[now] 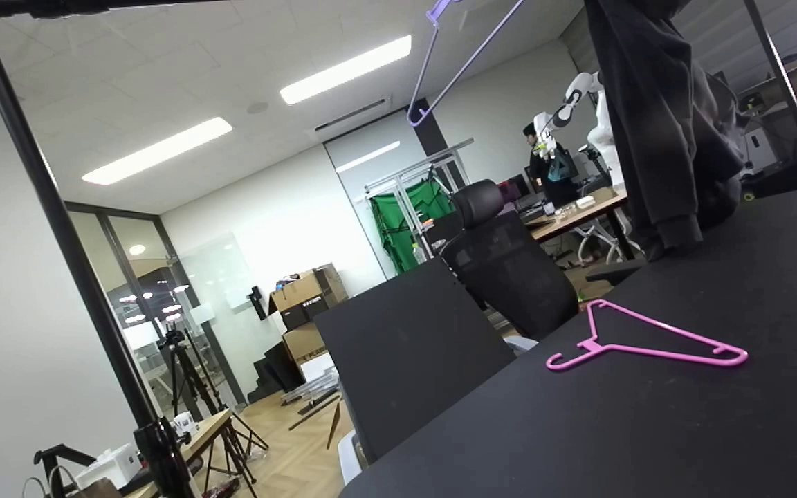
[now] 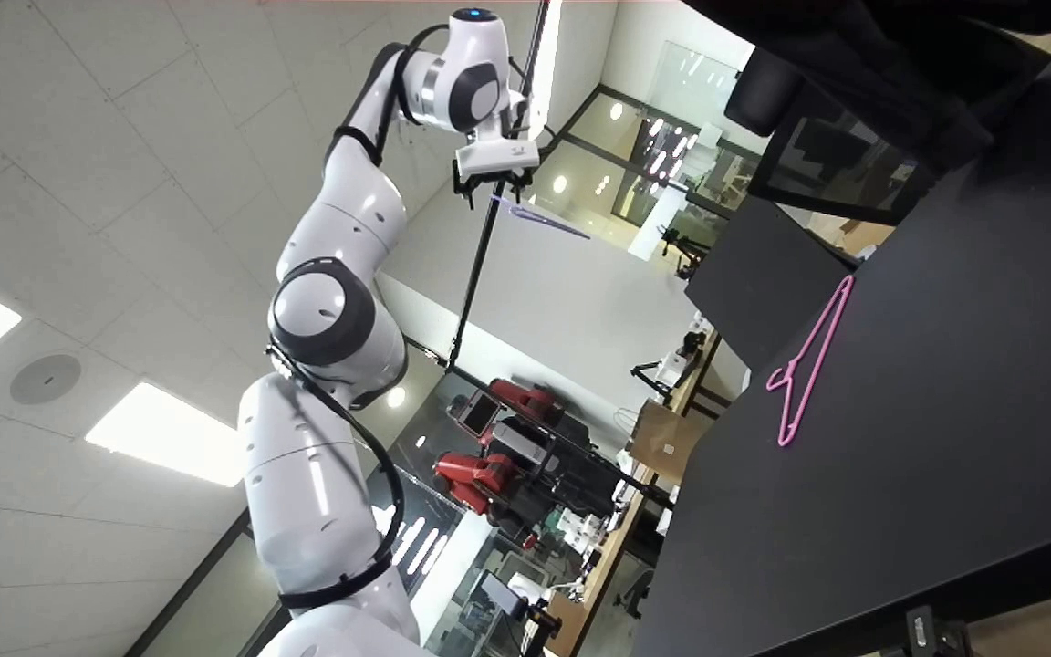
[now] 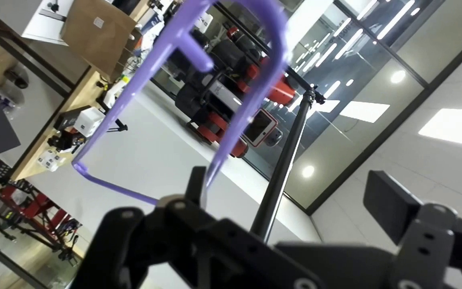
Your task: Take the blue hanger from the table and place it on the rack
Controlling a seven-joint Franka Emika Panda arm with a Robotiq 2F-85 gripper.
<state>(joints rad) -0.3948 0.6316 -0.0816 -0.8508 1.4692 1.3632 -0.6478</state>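
The blue hanger, bluish-purple, hangs in the air at the top in an exterior view [image 1: 476,58], its hook cut off by the edge. It shows just below the gripper in an exterior view [image 2: 539,217] and large in the wrist view [image 3: 247,109]. My gripper [image 3: 293,194] is open, its fingers wide apart. The hanger runs to the left finger; whether it touches is unclear. The gripper is also high up in an exterior view [image 2: 495,193]. The black table [image 1: 647,429] is far below. I cannot make out the pale grey rail of the rack.
A pink hanger [image 1: 668,355] lies on the table, also seen in an exterior view [image 2: 818,362]. A black [image 1: 661,124] jacket hangs by the table edge. A black slanted pole [image 3: 285,172] stands beyond the fingers. A black chair [image 1: 516,263] is behind the table.
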